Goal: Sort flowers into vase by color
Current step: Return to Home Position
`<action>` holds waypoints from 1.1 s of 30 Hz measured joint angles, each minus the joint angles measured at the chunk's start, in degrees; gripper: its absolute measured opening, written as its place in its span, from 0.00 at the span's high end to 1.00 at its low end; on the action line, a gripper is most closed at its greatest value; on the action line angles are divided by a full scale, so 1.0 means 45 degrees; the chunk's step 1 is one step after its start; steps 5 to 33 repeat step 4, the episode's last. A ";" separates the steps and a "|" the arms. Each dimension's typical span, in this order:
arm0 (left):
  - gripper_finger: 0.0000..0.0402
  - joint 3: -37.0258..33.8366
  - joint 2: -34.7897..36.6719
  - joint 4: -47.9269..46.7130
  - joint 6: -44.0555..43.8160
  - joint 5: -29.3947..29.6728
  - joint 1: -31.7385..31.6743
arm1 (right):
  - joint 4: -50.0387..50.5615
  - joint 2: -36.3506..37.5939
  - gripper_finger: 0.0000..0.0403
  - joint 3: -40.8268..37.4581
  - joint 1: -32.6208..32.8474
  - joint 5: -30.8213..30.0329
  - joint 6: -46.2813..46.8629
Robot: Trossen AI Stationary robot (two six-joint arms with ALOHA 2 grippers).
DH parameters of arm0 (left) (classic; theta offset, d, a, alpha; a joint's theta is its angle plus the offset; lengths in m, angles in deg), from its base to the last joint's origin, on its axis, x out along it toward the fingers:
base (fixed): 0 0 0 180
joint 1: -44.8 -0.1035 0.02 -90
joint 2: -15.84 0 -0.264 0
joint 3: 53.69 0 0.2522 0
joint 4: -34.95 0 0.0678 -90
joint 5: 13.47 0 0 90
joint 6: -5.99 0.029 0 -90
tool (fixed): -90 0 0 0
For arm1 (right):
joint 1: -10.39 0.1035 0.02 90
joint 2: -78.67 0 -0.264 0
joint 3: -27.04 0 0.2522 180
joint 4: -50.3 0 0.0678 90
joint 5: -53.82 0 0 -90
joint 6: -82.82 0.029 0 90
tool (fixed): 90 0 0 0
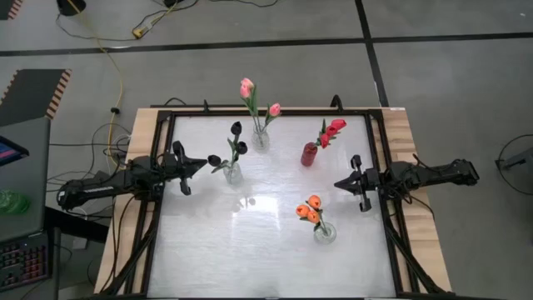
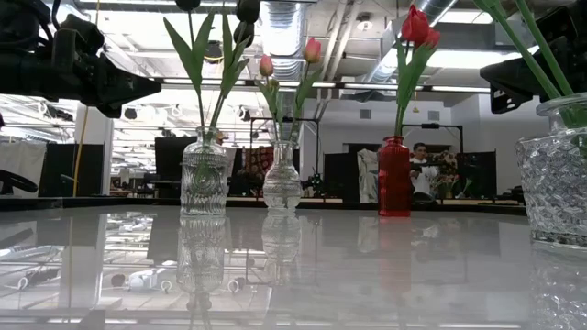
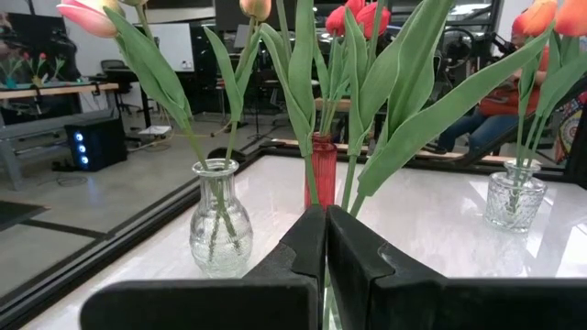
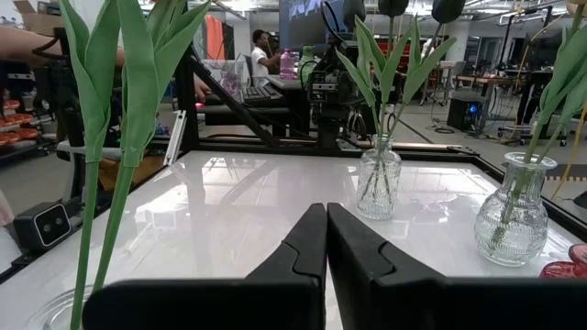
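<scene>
Tulips (image 1: 310, 210) stand sorted in four vases (image 1: 261, 138) on the counter (image 1: 250, 254). Left gripper (image 1: 202, 164) and right gripper (image 1: 337, 183): fingers clenched, empty. Pulling away, the left could snag nearby black tulips (image 1: 236, 127), toppling their vase (image 1: 233, 173).

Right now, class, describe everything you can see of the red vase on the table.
The red vase is slim and bottle-shaped, with a narrow neck above a straight body. It looks like glossy, deep red glass. It stands upright on the white table, toward the far side and right of centre in the high view. It holds red tulips, whose green stems and leaves rise from its mouth. Only the table and these flowers touch it.
</scene>
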 joint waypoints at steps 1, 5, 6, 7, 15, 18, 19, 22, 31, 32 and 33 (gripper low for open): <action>1.00 0.0000 -0.0001 0.0002 -0.0002 -0.0003 0.0001 | 0.0002 0.0000 0.90 0.0000 0.0003 0.0000 0.0002; 1.00 0.0000 0.0004 -0.0001 0.0001 0.0000 0.0001 | 0.0003 0.0000 0.90 0.0000 -0.0002 0.0000 0.0002; 1.00 0.0000 0.0004 -0.0001 0.0001 0.0000 0.0001 | 0.0003 0.0000 0.90 0.0000 -0.0002 0.0000 0.0002; 1.00 0.0000 0.0004 -0.0001 0.0001 0.0000 0.0001 | 0.0003 0.0000 0.90 0.0000 -0.0002 0.0000 0.0002; 1.00 0.0000 0.0004 -0.0001 0.0001 0.0000 0.0001 | 0.0003 0.0000 0.90 0.0000 -0.0002 0.0000 0.0002; 1.00 0.0000 0.0004 -0.0001 0.0001 0.0000 0.0001 | 0.0003 0.0000 0.90 0.0000 -0.0002 0.0000 0.0002; 1.00 0.0000 0.0004 -0.0001 0.0001 0.0000 0.0001 | 0.0003 0.0000 0.90 0.0000 -0.0002 0.0000 0.0002; 1.00 0.0000 0.0004 -0.0001 0.0001 0.0000 0.0001 | 0.0003 0.0000 0.90 0.0000 -0.0002 0.0000 0.0002; 1.00 0.0000 0.0004 -0.0001 0.0001 0.0000 0.0001 | 0.0003 0.0000 0.90 0.0000 -0.0002 0.0000 0.0002; 1.00 0.0000 0.0004 -0.0001 0.0001 0.0000 0.0001 | 0.0003 0.0000 0.90 0.0000 -0.0002 0.0000 0.0002; 1.00 0.0000 0.0004 -0.0001 0.0001 0.0000 0.0001 | 0.0003 0.0000 0.90 0.0000 -0.0002 0.0000 0.0002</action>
